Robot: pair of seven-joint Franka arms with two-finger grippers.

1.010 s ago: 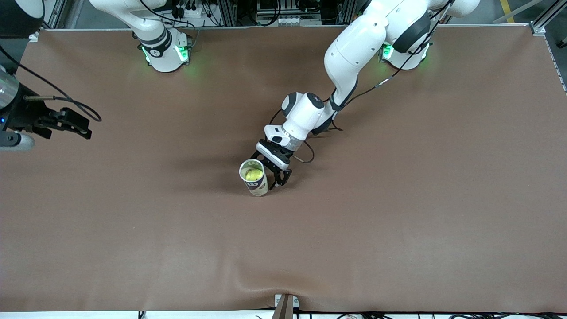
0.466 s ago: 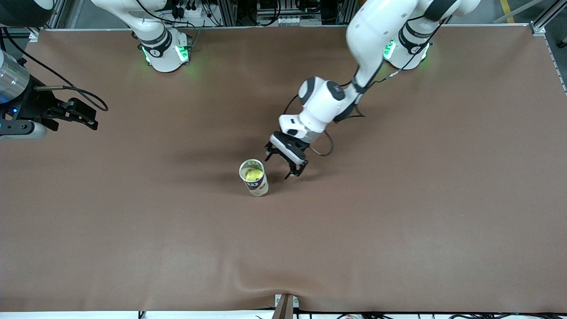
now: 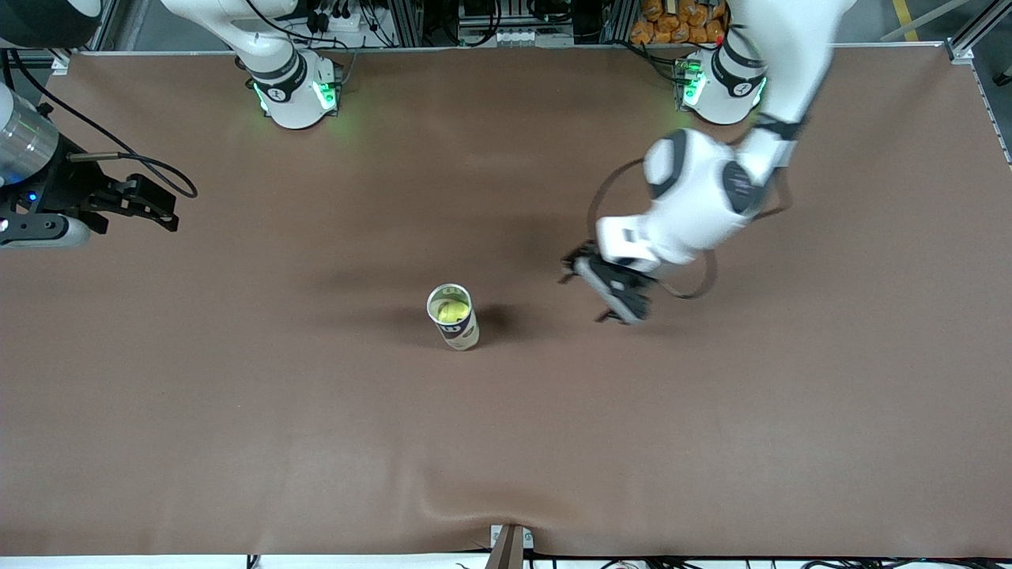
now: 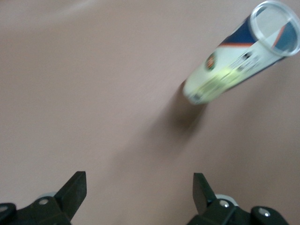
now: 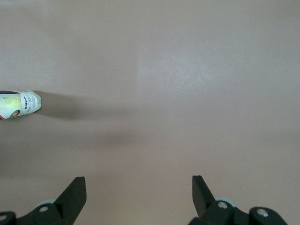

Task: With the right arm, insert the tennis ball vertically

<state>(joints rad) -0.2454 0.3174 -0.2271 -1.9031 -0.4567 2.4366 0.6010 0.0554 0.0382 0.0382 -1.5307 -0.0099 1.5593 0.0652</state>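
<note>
can (image 3: 454, 317) upright mid-table, ball (image 3: 451, 311) already inside | I see left gripper (image 3: 609, 294) nearer it, open, empty, toward left arm's end | right gripper (image 3: 130, 207) open, empty, at right arm's end, waiting

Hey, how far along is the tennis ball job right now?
Looks done: the tennis ball sits inside the upright can mid-table. In hand: nothing; the left gripper, open, is up and away from the can, and the right gripper, open, is at its own end of the table. Left: nothing visible.
</note>
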